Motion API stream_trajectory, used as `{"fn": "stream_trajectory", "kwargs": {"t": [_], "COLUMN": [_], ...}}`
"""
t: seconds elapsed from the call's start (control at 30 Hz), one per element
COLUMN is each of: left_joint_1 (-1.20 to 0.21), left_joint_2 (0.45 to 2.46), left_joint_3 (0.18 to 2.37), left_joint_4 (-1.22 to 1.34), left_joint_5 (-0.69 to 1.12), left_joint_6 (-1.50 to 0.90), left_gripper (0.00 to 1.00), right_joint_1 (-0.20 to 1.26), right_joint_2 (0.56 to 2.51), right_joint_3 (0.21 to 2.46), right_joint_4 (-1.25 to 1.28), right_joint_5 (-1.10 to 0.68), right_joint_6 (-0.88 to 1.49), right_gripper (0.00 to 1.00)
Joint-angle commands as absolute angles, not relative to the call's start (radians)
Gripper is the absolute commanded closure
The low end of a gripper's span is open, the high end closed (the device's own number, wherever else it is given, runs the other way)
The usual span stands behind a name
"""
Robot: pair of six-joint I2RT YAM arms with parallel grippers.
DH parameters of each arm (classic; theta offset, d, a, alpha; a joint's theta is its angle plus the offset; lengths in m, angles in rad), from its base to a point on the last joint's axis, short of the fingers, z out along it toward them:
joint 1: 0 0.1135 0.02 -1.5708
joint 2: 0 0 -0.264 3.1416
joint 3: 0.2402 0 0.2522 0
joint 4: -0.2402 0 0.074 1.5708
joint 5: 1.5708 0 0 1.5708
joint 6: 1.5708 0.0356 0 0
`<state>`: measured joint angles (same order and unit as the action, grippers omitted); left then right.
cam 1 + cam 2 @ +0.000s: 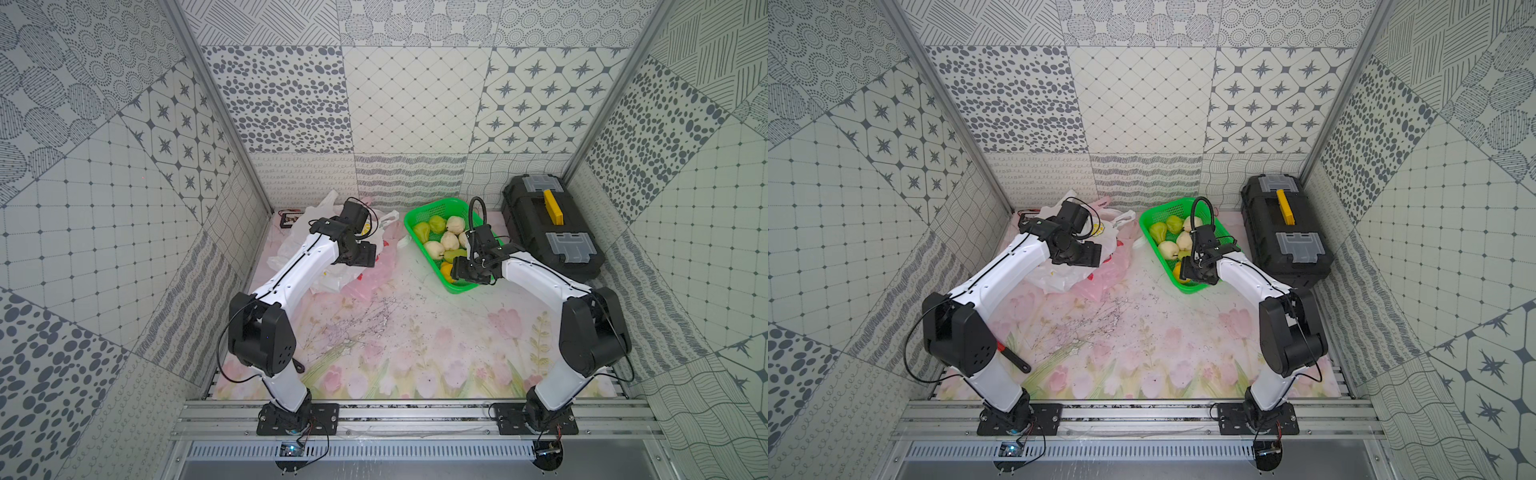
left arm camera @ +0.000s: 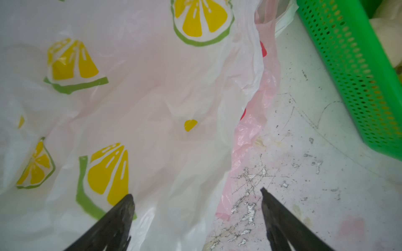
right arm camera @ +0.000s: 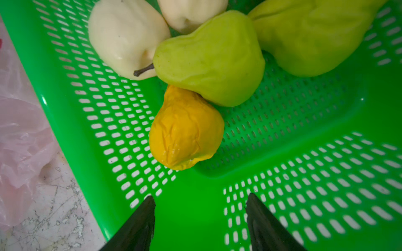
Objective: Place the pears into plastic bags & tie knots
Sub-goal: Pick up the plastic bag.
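Several pears, green (image 1: 422,230) and cream-white (image 1: 449,240), lie in a green mesh basket (image 1: 432,206). My right gripper (image 3: 201,197) hangs open over the basket's near end, nothing between its fingers. Just beyond its tips lie a wrinkled orange fruit (image 3: 185,130), a green pear (image 3: 213,60) and a cream pear (image 3: 124,37). The plastic bags lie crumpled to the left of the basket: a white lemon-print bag (image 2: 130,97) over a pink bag (image 2: 250,130). My left gripper (image 2: 196,193) is open well above the white bag's edge, holding nothing. No knots show.
A black toolbox with a yellow handle (image 1: 548,224) stands right of the basket against the wall. A small dark object (image 1: 291,218) lies at the back left corner. A red-and-black handled tool (image 1: 1013,357) sits by the left arm's base. Patterned walls close in three sides.
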<state>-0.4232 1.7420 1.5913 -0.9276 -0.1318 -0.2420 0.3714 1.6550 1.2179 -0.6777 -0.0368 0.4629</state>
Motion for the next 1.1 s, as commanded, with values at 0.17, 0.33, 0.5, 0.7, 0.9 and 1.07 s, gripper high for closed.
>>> {"fn": "stream_trajectory", "kwargs": {"t": [0.17,0.33,0.5,0.7,0.9,1.07], "left_joint_1": [-0.461,-0.463,-0.508,-0.676,-0.81,-0.87], "left_joint_2": [1.824,1.809,1.562,1.422,1.391,1.427], "left_joint_3": [1.539,1.581,1.487,1.316,1.206,1.19], "left_joint_4": [-0.911,-0.942,-0.831,-0.716,-0.578,-0.569], "left_joint_5": [-0.282,-0.377,-0.271,-0.36,-0.398,-0.334], "left_joint_6": [-0.088,-0.101,-0.167,-0.242,-0.302,-0.294], "left_gripper": [0.35,1.0,1.0,1.0,1.0,1.0], "right_joint_1": [0.406,0.529,0.613,0.629,0.635,0.645], "right_joint_2": [1.493,1.528,1.571,1.693,1.826,1.979], "right_joint_3": [1.266,1.403,1.428,1.526,1.575,1.694], "right_joint_4": [-0.827,-0.75,-0.454,-0.363,-0.332,-0.287], "right_joint_5": [-0.024,-0.095,-0.262,-0.353,-0.345,-0.388], "right_joint_6": [0.469,0.643,0.926,1.072,1.086,1.02], "right_gripper": [0.27,0.2,0.05,0.02,0.04,0.1]}}
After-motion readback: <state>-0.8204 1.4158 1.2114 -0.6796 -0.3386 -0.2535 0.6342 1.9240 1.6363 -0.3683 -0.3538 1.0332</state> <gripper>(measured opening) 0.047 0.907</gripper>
